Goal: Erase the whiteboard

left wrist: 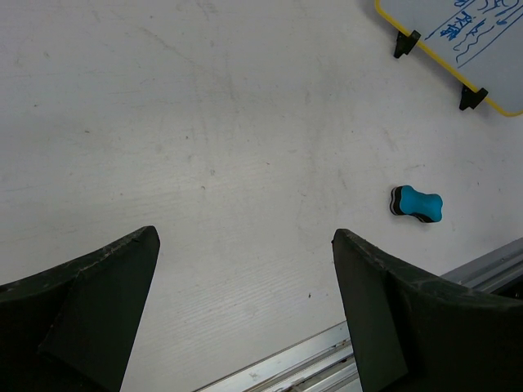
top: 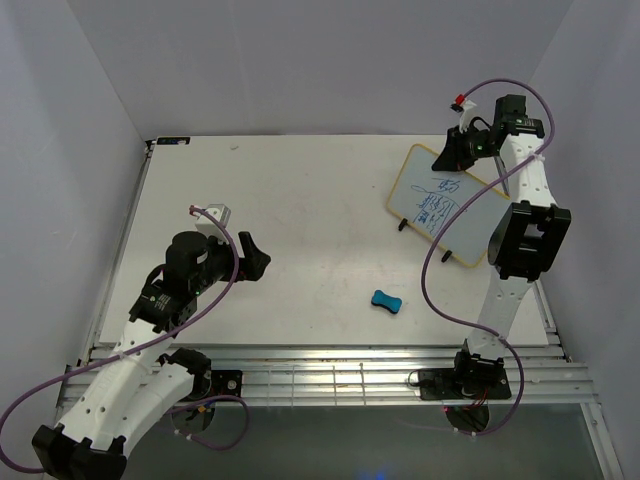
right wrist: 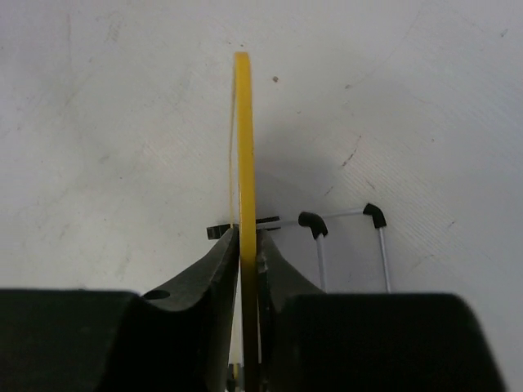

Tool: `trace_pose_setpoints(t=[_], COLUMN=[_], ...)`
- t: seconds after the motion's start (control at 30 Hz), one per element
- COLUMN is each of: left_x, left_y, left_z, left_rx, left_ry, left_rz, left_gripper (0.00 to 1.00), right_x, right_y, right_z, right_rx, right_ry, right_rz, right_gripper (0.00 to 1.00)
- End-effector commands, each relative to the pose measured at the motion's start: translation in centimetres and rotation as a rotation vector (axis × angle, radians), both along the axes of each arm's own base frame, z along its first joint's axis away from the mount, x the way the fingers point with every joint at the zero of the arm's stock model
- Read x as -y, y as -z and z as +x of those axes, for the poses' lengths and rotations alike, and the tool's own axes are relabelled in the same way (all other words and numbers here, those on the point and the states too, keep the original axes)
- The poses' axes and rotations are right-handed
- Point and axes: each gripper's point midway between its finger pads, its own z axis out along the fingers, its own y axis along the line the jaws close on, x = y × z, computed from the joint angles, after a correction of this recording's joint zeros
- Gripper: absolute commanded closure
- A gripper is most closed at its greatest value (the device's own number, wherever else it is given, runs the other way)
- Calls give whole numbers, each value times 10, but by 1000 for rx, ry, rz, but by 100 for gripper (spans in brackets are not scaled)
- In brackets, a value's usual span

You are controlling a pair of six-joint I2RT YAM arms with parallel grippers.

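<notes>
The whiteboard (top: 445, 200), white with a thin yellow frame and blue scribbles, stands tilted at the table's far right on two small black feet. My right gripper (top: 452, 150) is at the middle of its top edge. In the right wrist view the frame's yellow edge (right wrist: 242, 139) runs straight between the fingers, and the right gripper (right wrist: 243, 237) is shut on it. My left gripper (top: 255, 258) hovers open over the left half of the table, with nothing between its fingers (left wrist: 98, 286). The whiteboard's lower edge (left wrist: 466, 33) shows at the top right of the left wrist view.
A small teal bone-shaped eraser (top: 386, 301) (left wrist: 417, 203) lies flat on the table between the arms, nearer the front. A metal rail (top: 330, 375) runs along the near edge. White walls close in the table. A thin wire stand (right wrist: 351, 237) shows behind the board.
</notes>
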Motion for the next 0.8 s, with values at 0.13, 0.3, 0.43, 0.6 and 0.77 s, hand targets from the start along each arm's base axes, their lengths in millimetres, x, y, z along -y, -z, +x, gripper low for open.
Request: trace_pose_setpoints(t=[0.13,0.3,0.43,0.6,0.77], left_x=[2,2,3,3,2], left_y=[-5,-5,-6,-6,-6], left_z=[-2,-2,-2,-2,-3], left_rx=[16,17,19,20,24], left_ry=[12,14,16,15,12], left_rz=[-14,-15,-18,-17,-19], left_gripper=[2,2,2,2,2], right_x=[-11,-12,-13,-9,-4], right_y=[-34,-46,-62,-98,-125], right_z=[-18,-21,-22,-17,-17], right_rx=[60,86,121,205,252], right_ry=[-25,-16,2,70,147], right_rz=[-9,-25,-38,-55,-52], right_gripper=[92,92,92,92,92])
